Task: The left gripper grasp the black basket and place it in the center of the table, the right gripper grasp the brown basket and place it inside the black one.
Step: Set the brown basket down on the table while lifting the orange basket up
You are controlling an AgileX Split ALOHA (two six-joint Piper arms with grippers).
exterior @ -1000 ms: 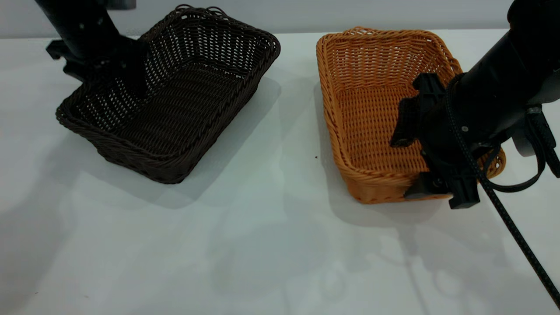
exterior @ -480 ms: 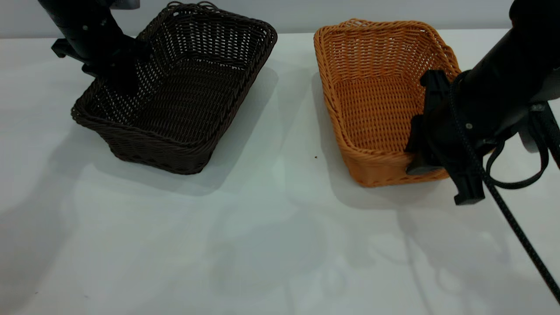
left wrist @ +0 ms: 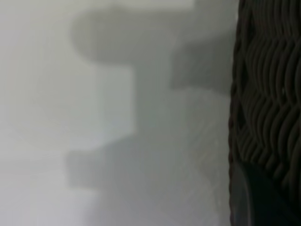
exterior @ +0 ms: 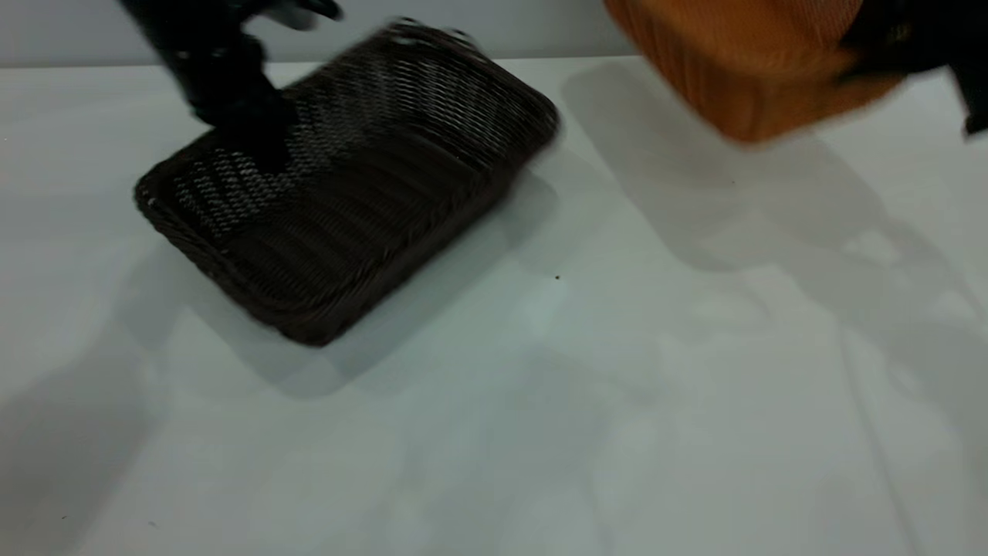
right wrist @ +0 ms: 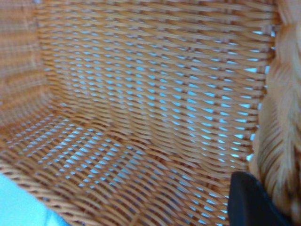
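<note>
The left gripper [exterior: 251, 143] clamps the black basket's [exterior: 347, 193] far-left wall to drag it centreward, while the right gripper [exterior: 888, 46] grips the brown basket [exterior: 741, 69] aloft, ready for nesting.

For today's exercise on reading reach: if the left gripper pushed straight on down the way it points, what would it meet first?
Probably the black basket itself: the left gripper points down at its left rim, so the wicker wall, then the table beneath. Motion blur makes the exact contact unclear.

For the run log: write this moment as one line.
left claw: grips black basket wall, on table | right claw: brown basket lifted clear | nesting: not yet
</note>
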